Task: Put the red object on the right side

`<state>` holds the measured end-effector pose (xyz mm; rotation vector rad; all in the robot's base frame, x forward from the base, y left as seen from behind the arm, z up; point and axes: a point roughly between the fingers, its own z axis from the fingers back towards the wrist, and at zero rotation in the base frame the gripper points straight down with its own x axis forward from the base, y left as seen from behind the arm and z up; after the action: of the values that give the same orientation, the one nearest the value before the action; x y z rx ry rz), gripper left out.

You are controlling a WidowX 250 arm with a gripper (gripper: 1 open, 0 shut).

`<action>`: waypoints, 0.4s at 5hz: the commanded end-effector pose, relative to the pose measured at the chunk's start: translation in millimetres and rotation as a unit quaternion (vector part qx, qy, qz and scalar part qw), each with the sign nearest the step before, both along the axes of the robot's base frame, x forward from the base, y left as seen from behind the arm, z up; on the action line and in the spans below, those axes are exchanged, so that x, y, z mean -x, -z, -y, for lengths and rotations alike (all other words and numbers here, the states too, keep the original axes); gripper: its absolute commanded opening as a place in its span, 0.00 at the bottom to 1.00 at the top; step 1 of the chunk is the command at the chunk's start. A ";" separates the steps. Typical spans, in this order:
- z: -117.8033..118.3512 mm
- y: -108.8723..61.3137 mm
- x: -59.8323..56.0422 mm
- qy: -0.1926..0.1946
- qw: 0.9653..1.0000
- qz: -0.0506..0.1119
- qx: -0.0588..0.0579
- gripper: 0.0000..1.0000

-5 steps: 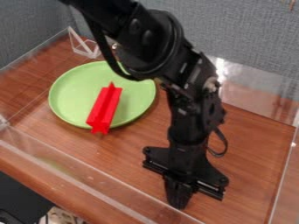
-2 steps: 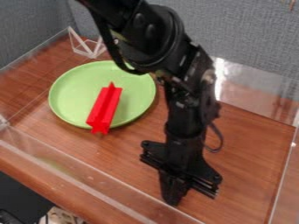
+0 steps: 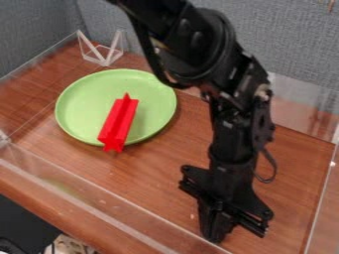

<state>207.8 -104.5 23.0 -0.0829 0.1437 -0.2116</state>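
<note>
End effector (image 3: pixel 225 224) points straight down at about five o'clock in the view, its tip close to the wooden surface (image 3: pixel 79 174); whether its fingers are spread or pressed together cannot be told from this angle. Nothing is seen in its grip. Well apart, toward ten o'clock from it, the red object (image 3: pixel 117 122) lies on the lime-green plate (image 3: pixel 86 97), its lower end reaching over the plate's near rim.

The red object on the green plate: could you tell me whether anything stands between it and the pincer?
Nothing visible does. The red object lies on the green plate; only bare table separates it from the pincer.
</note>
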 end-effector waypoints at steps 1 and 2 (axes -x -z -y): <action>-2.3 -15.8 -2.1 -0.023 1.000 0.015 0.011 1.00; -17.8 -45.3 -2.1 -0.066 0.997 0.044 0.018 1.00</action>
<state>207.7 -87.7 62.1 -0.1126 0.0713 -0.0848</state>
